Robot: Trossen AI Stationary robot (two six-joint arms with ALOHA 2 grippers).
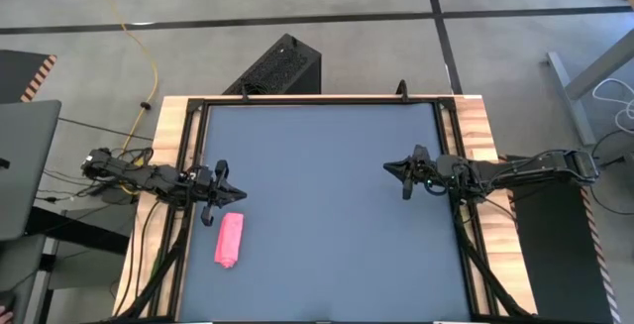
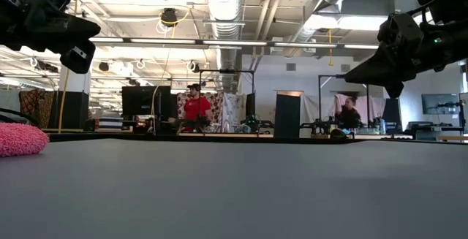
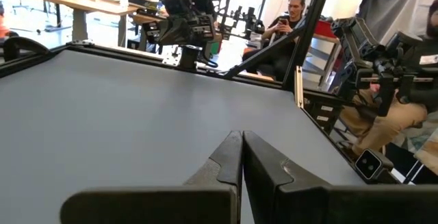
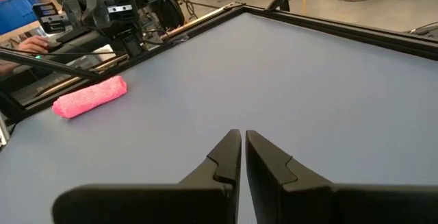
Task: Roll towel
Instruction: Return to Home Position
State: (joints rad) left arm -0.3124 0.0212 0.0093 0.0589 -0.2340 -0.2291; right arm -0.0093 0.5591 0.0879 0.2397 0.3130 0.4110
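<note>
The rolled towel (image 1: 229, 241) lies on the table (image 1: 327, 225). Near it hovers the left gripper (image 1: 241, 197), fingers pressed together and empty. The right gripper (image 1: 389, 167), likewise narrow, is well apart from the towel.

Dark grey table (image 1: 337, 195), wood-framed, with a rolled bright pink towel (image 1: 230, 240) near its left edge.

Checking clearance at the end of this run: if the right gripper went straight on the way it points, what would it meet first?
Probably nothing: the right gripper faces bare table. The towel and left gripper lie off to one side. Depth is unclear.
</note>
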